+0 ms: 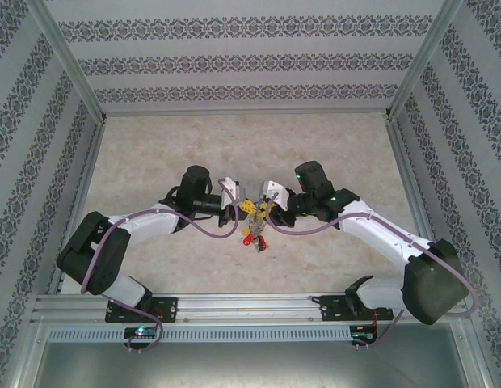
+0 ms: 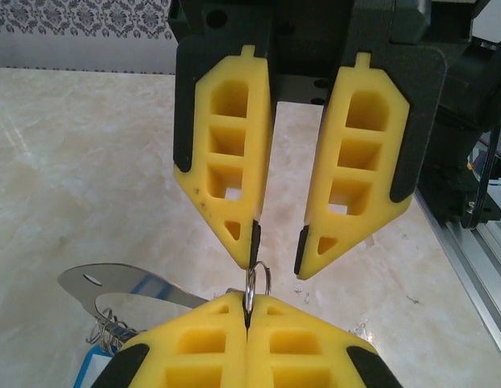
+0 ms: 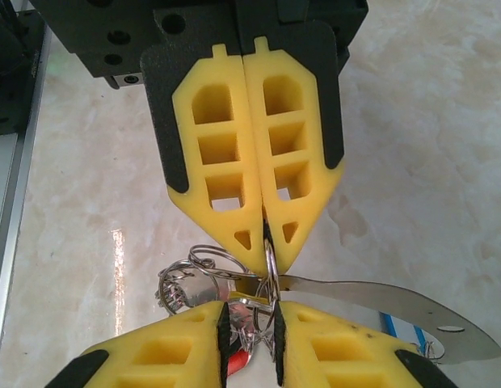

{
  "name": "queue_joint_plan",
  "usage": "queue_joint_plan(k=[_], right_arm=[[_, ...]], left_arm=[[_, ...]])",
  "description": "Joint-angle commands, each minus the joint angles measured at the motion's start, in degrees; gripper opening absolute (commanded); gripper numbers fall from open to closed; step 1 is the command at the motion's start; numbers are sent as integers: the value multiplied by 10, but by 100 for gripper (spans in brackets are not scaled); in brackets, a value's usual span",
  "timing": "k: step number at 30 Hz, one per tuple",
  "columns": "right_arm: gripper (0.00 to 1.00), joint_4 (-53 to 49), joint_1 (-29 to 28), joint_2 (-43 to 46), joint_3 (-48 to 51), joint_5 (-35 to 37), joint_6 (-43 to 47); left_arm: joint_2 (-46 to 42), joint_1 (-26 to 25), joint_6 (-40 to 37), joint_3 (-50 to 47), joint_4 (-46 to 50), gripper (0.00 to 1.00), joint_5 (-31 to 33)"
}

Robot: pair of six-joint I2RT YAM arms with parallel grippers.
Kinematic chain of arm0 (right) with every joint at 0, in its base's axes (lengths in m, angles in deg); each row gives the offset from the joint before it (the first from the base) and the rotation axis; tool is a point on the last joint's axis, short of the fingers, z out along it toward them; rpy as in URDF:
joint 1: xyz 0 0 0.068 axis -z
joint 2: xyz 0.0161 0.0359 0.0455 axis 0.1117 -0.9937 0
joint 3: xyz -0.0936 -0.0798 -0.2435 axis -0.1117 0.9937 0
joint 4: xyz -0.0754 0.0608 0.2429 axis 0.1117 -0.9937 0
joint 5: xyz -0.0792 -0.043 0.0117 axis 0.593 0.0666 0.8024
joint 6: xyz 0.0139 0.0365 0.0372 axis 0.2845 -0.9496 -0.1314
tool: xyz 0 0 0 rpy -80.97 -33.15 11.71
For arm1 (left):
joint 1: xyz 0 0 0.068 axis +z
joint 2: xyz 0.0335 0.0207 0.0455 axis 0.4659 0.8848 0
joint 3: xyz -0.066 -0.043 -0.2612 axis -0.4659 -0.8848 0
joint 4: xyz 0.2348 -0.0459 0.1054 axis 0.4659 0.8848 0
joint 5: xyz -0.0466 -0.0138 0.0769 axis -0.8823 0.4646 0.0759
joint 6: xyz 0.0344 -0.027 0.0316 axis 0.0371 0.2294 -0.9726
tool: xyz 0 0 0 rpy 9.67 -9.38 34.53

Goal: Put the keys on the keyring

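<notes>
Left claw (image 2: 247, 311) is clamped tight, its two yellow pads pressed flat together with the keyring (image 2: 257, 283) pinched edge-on between the tips; the thin grey loop stands up just beyond the tips. Directly facing the left claw, tip to tip, the right claw (image 2: 276, 257) stands partly open, with a narrow gap between its fingers. One fingertip (image 2: 254, 242) of the right claw sits right at the far edge of the loop, though whether it touches is hard to tell, and nothing is clamped in that gap. A flat metal blade (image 2: 129, 284) juts out sideways from beside the left claw's tips, with a blue tag (image 2: 93, 364) just under it. In the top view the keys (image 1: 254, 236) hang in a bunch just below the left claw's tips, a red tag among them, above the pale marbled table (image 2: 89, 162).
</notes>
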Motion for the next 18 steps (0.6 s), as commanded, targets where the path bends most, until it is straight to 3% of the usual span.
queue_joint_plan(k=[1, 4, 18], right_arm=[[16, -2, 5, -7, -6, -21, -15], [0, -3, 7, -7, -7, -29, -16], [0, 9, 8, -11, 2, -38, -22]], left_arm=[[-21, 5, 16, -4, -47, 0, -8], [-23, 5, 21, -6, -55, 0, -10], [-39, 1, 71, -15, -121, 0, 8]])
